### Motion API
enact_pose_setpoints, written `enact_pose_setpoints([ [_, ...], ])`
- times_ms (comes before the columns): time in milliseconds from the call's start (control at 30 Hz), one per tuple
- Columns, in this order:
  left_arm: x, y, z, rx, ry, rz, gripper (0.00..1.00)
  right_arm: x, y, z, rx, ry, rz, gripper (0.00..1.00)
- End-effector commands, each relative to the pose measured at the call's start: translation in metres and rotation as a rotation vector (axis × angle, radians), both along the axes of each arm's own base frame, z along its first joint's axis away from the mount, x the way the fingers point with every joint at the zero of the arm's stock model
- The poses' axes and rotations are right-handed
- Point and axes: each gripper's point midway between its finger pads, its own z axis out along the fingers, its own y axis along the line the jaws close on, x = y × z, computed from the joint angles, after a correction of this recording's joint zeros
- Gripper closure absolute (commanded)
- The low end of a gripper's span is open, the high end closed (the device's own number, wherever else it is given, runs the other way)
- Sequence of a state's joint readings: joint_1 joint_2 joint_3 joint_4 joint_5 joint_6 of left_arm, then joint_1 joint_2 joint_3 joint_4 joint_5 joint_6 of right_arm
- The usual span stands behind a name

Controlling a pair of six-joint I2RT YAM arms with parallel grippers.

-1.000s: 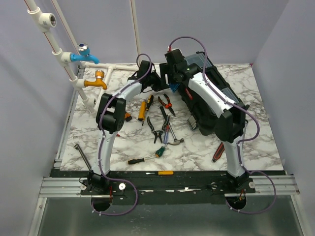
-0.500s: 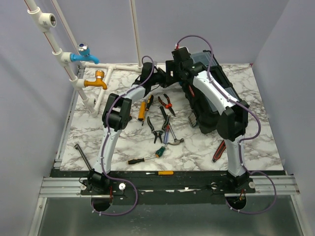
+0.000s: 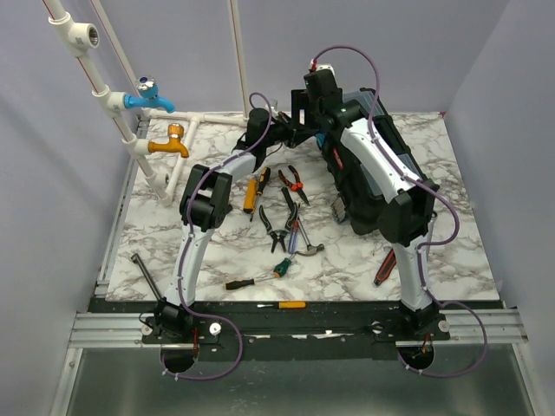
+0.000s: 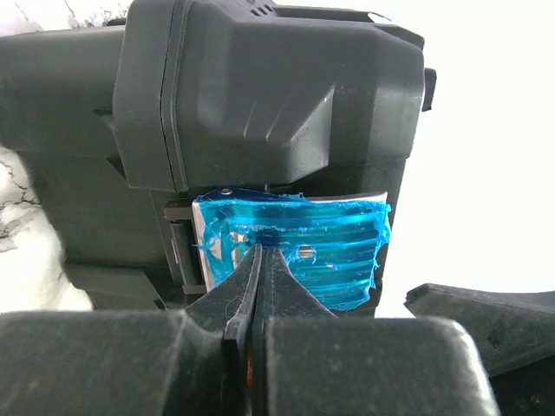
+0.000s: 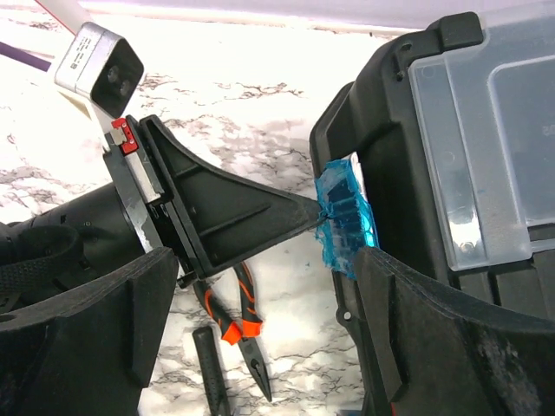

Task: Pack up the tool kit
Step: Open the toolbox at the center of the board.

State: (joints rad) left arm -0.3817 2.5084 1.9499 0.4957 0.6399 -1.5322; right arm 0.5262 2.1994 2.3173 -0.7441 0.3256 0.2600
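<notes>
Marble-look bench (image 3: 460, 251), white with grey veins. Plain lavender walls: back (image 3: 416, 52), left (image 3: 43, 217), right (image 3: 520, 173). White pipes (image 3: 95, 82) far left, with blue tap (image 3: 147, 97) above orange tap (image 3: 169, 143). Aluminium rail (image 3: 104, 329) along near edge. Grey floor (image 3: 295, 386) below. Even light.

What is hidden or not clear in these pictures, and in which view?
Left wrist view: the left tool covers the middle of the teal latch; whether it is locked is unclear.
Top view: the right arm covers much of the toolbox, including the end with the latch.
Right wrist view: the pliers lie partly behind the left tool, so their handle ends are hidden.
</notes>
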Motion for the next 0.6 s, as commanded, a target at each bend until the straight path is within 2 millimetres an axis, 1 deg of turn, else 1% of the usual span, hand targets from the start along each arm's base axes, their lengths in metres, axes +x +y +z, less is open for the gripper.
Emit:
enact_pose_setpoints([
  [0, -0.012, 0.0, 0.026, -0.02, -0.048, -0.031, 1.0, 0.005, -0.009, -0.004, -0.047, 0.004, -0.021, 0.08],
  [33, -0.014, 0.003, 0.027, -0.006, -0.055, -0.026, 1.0, 0.005, -0.009, -0.005, -0.05, 0.006, -0.021, 0.08],
  [100, -0.019, 0.017, 0.029, 0.053, -0.068, 0.013, 1.0, 0.004, -0.011, -0.003, -0.05, 0.003, -0.022, 0.07],
  [167, -0.025, 0.042, 0.03, 0.127, -0.076, 0.085, 1.0, 0.001, -0.011, 0.001, -0.046, -0.004, -0.015, 0.07],
  [200, -0.03, 0.059, 0.028, 0.155, -0.065, 0.136, 1.0, 0.0, -0.012, 0.005, -0.041, -0.01, -0.017, 0.07],
  [233, -0.034, 0.077, 0.032, 0.161, -0.056, 0.205, 1.0, -0.001, -0.013, 0.008, -0.036, -0.012, -0.016, 0.07],
  [267, -0.04, 0.096, 0.025, 0.159, -0.031, 0.272, 1.0, -0.002, -0.013, 0.01, -0.029, -0.015, -0.014, 0.07],
  [300, -0.048, 0.112, 0.025, 0.166, -0.028, 0.329, 1.0, -0.004, -0.013, 0.013, -0.019, -0.015, -0.012, 0.07],
  [367, -0.06, 0.131, 0.024, 0.25, -0.022, 0.384, 1.0, -0.008, -0.015, 0.018, 0.0, -0.016, -0.007, 0.07],
  [433, -0.07, 0.141, 0.029, 0.324, -0.048, 0.41, 1.0, -0.013, -0.02, 0.022, 0.003, -0.011, -0.008, 0.06],
  [467, -0.075, 0.142, 0.032, 0.338, -0.06, 0.413, 1.0, -0.017, -0.025, 0.025, -0.001, -0.01, -0.013, 0.05],
  [500, -0.079, 0.142, 0.034, 0.354, -0.072, 0.403, 1.0, -0.022, -0.03, 0.024, -0.014, -0.004, -0.02, 0.05],
  [567, -0.086, 0.135, 0.038, 0.378, -0.091, 0.359, 1.0, -0.032, -0.041, 0.026, -0.038, 0.0, -0.041, 0.04],
])
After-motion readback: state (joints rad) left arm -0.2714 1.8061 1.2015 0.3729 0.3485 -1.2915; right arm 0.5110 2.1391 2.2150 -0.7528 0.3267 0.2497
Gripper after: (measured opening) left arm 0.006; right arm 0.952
